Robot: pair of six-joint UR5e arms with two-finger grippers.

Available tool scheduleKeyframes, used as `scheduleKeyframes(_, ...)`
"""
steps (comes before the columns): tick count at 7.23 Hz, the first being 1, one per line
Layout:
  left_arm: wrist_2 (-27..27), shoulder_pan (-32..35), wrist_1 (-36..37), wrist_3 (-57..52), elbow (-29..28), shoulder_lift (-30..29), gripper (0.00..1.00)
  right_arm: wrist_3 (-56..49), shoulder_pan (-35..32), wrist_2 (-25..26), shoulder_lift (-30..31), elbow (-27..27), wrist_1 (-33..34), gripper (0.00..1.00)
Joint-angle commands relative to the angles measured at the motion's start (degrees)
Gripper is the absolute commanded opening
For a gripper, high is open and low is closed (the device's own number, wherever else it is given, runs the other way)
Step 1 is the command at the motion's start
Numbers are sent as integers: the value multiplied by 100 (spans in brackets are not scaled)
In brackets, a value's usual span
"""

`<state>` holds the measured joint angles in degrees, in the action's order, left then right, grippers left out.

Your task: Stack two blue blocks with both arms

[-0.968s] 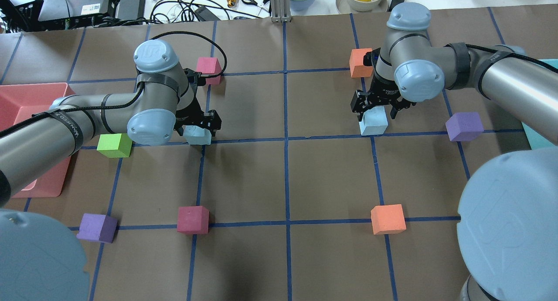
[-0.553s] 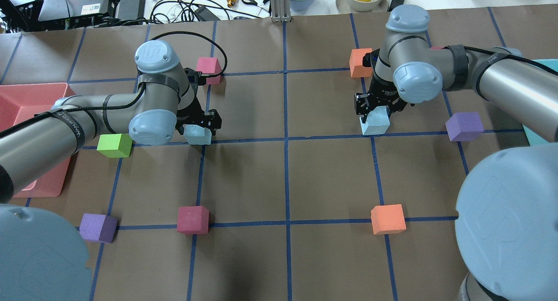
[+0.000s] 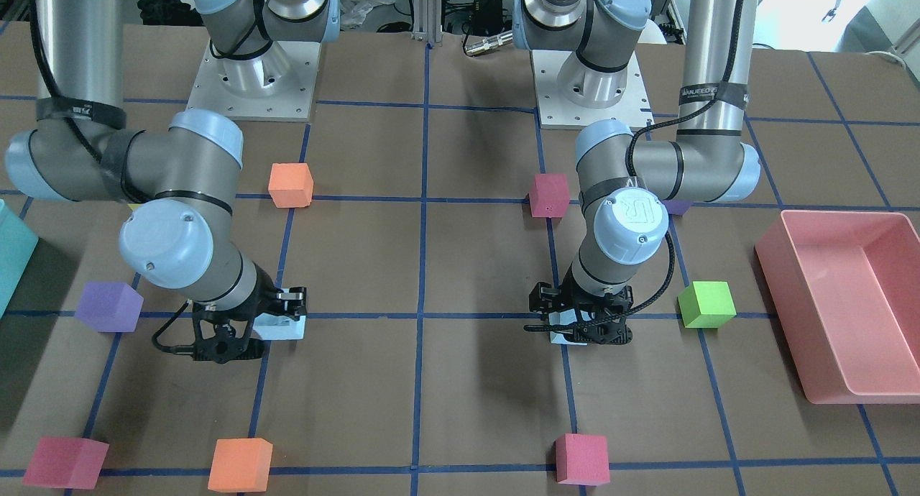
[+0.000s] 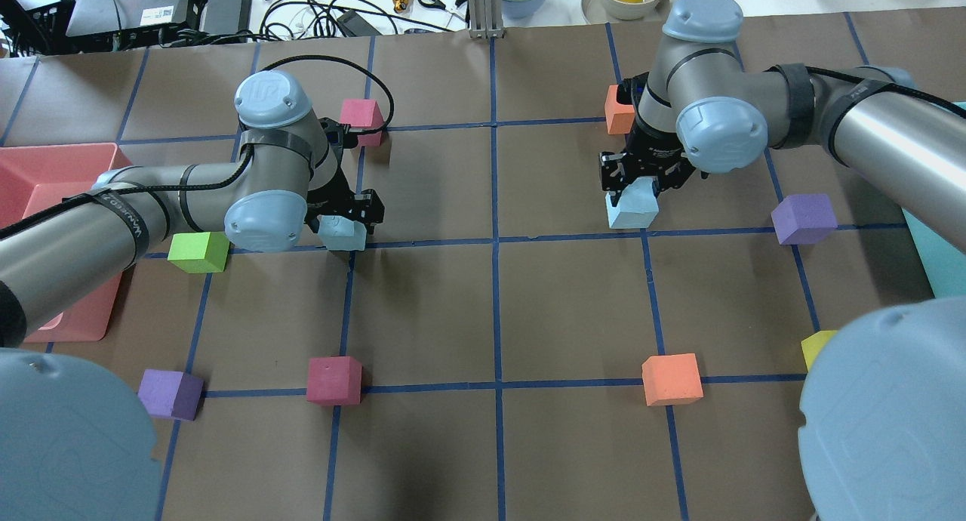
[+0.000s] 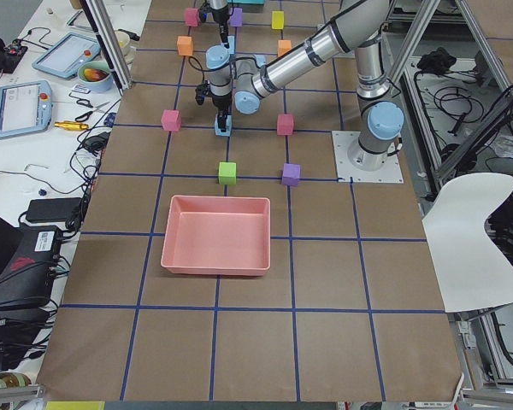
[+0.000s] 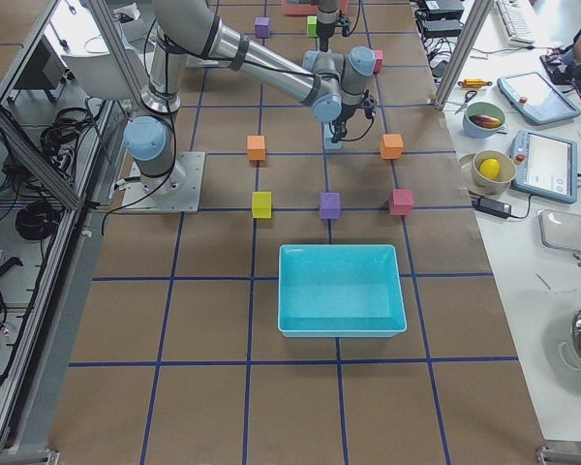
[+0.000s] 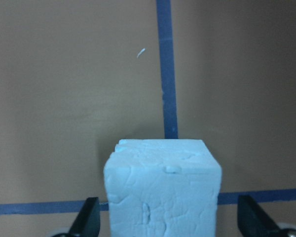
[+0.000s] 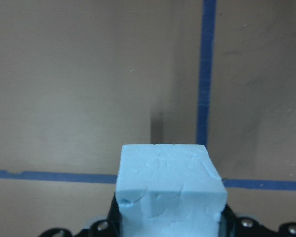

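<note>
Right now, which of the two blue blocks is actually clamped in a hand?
The block in the right hand, squeezed on both sides. The left hand's fingers stand clear of the other block.

The brown paper surface (image 4: 573, 309), gridded with blue tape (image 4: 496, 294), carried a pink tray (image 3: 855, 316) at 1 end and a teal bin (image 6: 341, 291) at the other. On it sat 1 green cube (image 4: 198, 251), 1 yellow cube (image 6: 261, 203), 2 purple cubes (image 4: 804, 219), 2 orange cubes (image 4: 672, 379), 3 crimson cubes (image 4: 333, 380) and 1 blue block (image 4: 343, 234) at a tape crossing.
</note>
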<state>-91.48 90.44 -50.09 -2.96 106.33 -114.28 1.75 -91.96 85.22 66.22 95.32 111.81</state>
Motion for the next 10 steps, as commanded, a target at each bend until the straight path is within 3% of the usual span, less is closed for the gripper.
scheduleKeyframes(1, -2, 0, 8, -29, 1, -7, 93, 1253, -1011, -120, 409, 30, -308, 0)
scheduleKeyframes(2, -2, 0, 8, -73, 10, -7, 78, 1597, -1313, -207, 366, 83, -274, 0)
scheduleKeyframes(4, -2, -17, 17, -143, -34, -7, 25, 1943, -1745, -199, 295, 573, 154, 0)
scheduleKeyframes(5, -2, -18, 17, -143, -34, -7, 14, 1943, -1773, -207, 304, 854, 610, 0)
scheduleKeyframes(6, -2, -26, 17, -143, -42, 11, 8, 1952, -1834, -207, 304, 979, 1041, 0)
scheduleKeyframes(7, -2, -26, 17, -143, -43, 63, 1, 1952, -1861, -207, 295, 1015, 1036, 0)
scheduleKeyframes(10, 51, 96, 0, -100, -43, 327, 0, 1891, -2001, -321, 226, 1024, 1063, 0)
